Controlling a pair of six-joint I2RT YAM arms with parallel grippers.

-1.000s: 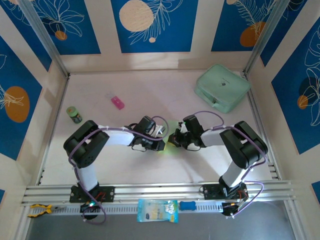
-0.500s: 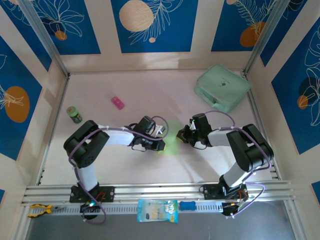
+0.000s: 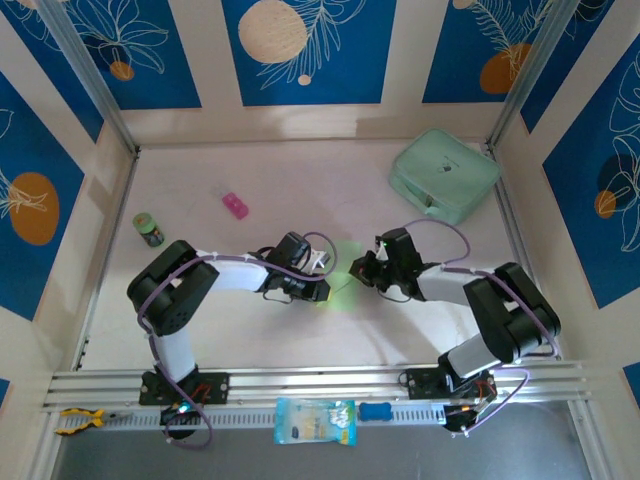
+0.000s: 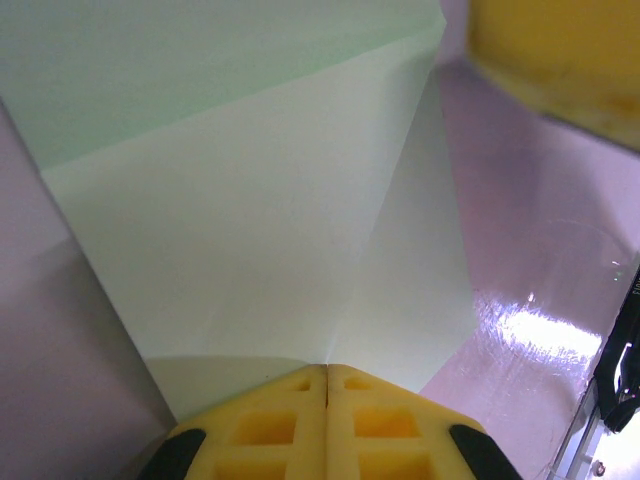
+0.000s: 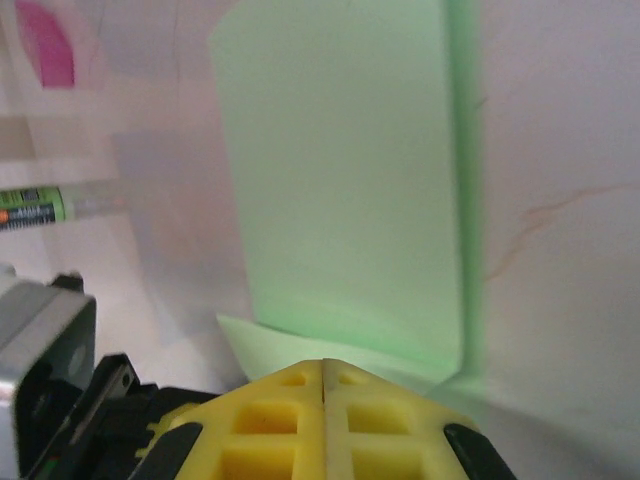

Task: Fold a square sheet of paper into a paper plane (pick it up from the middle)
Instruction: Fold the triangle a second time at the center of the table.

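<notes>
Left gripper point(image 4: 326, 372) and right gripper point(image 5: 323, 365): fingers pressed together, only the left pinching 1 edge of the part-folded paper sheet point(image 4: 250, 220), mid-table point(image 3: 270, 190) between them. Move both in sync and align edges before creasing.

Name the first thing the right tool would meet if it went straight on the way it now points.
The right tool would meet the sheet of paper, directly ahead and perhaps in contact; the left tool lies beyond.

Pale-green paper point(image 4: 250, 220); yellow left gripper point(image 4: 327, 372); mint-green case point(image 3: 445, 176); blue, white-leafed wall panels point(image 3: 310, 80).
</notes>
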